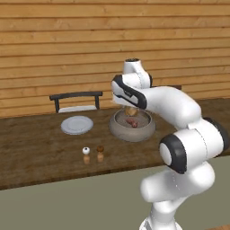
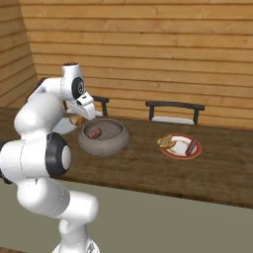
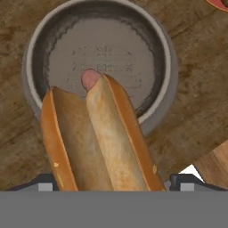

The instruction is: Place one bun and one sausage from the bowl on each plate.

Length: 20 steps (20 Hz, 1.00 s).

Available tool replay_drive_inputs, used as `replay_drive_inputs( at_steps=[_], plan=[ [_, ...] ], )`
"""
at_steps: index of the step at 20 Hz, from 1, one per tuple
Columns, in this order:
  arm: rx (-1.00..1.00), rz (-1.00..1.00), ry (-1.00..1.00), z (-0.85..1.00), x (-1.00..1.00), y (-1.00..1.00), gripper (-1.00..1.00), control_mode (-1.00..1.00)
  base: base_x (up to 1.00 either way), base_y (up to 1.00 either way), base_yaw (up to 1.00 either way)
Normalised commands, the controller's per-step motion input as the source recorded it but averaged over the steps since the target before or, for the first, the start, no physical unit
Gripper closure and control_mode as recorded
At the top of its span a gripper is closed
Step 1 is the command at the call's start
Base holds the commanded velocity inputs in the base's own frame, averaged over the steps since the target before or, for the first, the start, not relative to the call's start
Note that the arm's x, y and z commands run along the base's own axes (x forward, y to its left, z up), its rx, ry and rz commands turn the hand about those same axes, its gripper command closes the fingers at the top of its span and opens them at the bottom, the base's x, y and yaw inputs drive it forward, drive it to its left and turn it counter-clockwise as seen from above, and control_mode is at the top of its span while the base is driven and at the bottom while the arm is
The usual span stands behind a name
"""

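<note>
Bun fills the gap between the hand's widely spread fingers, gripped above the bowl on the counter, one sausage inside the bowl.

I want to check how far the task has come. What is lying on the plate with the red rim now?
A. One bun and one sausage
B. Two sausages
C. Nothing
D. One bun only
A: in the right base view the red-rimmed plate carries a bun on its left side and a sausage on its right side.
</note>
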Motion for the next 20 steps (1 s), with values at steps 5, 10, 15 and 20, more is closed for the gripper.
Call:
replay_drive_inputs(
  at_steps=[5, 10, 15, 20],
  plan=[
    [0.0, 0.11, 0.0, 0.3, -0.08, 1.0, 1.0, -1.0, 0.0, 0.0, 0.0],
    [0.0, 0.08, 0.0, -0.06, 0.2, 0.98, 1.0, -1.0, 0.0, 0.0, 0.0],
    [0.0, 0.03, 0.0, -0.52, 0.47, 0.81, 1.0, -1.0, 0.0, 0.0, 0.0],
    [0.0, 0.0, 0.0, -0.7, 0.78, 0.69, 1.0, -1.0, 0.0, 0.0, 0.0]
  ],
)
